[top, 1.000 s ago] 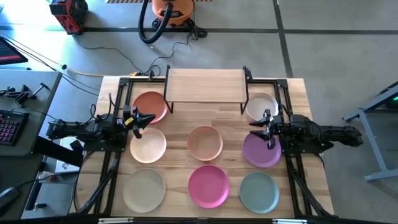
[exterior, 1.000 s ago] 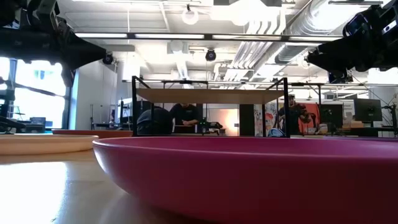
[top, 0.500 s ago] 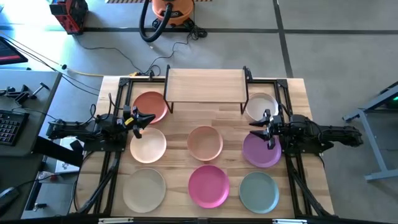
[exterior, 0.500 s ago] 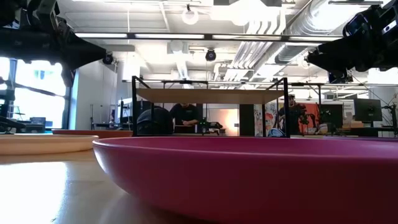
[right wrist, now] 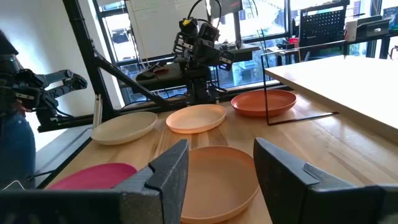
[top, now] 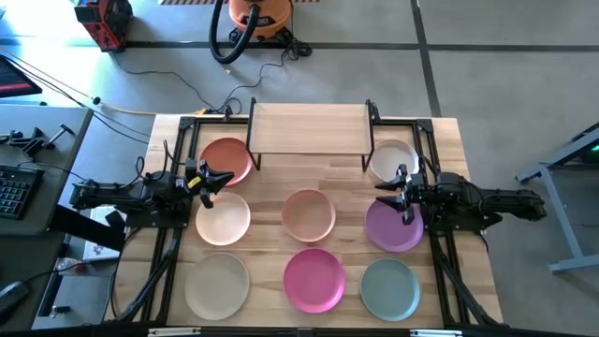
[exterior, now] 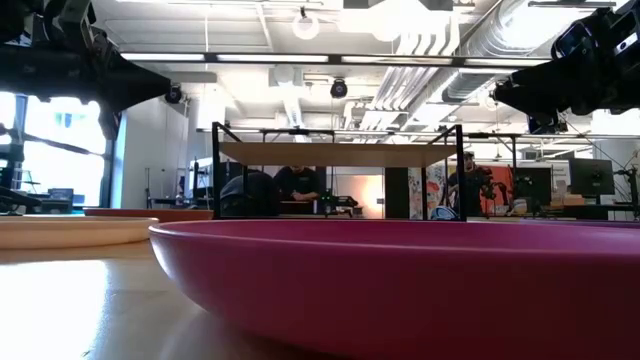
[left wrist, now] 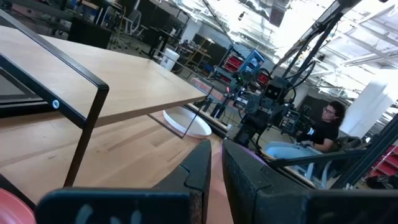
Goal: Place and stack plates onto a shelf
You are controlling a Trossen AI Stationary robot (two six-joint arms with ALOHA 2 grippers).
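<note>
Still waiting: eight plates down, shelf bare

Left to right across the worktop (top: 449, 131), seen from above: the left tool (top: 217, 178) hangs over the gap between the terracotta plate (top: 225, 161) at its 12 o'clock and the cream plate (top: 222, 219) at its 6 o'clock, its fingers nearly closed with only a thin gap and nothing in it. The pale beige plate (top: 217, 285) sits nearest the front on that side. In the middle lie the tan-pink plate (top: 309, 214) and, at its 6 o'clock, the magenta plate (top: 314, 278). The shelf (top: 309, 129) stands at 12 o'clock of these, its board carrying nothing. On the right, the white plate (top: 389, 159) lies partly under the shelf's end, the purple plate (top: 391, 227) below it, and the pale teal plate (top: 388, 287) in front. The right tool (top: 401, 193) hovers over the purple plate's far rim, fingers partly open and empty.

These dishes look light, stiff and matte, so probably not slippery; being shallow, each likely has to be pinched at its raised rim, one finger inside and one under the lip.

Compared with the earlier frames, nothing has moved: both arms and all plates sit just as they did.
</note>
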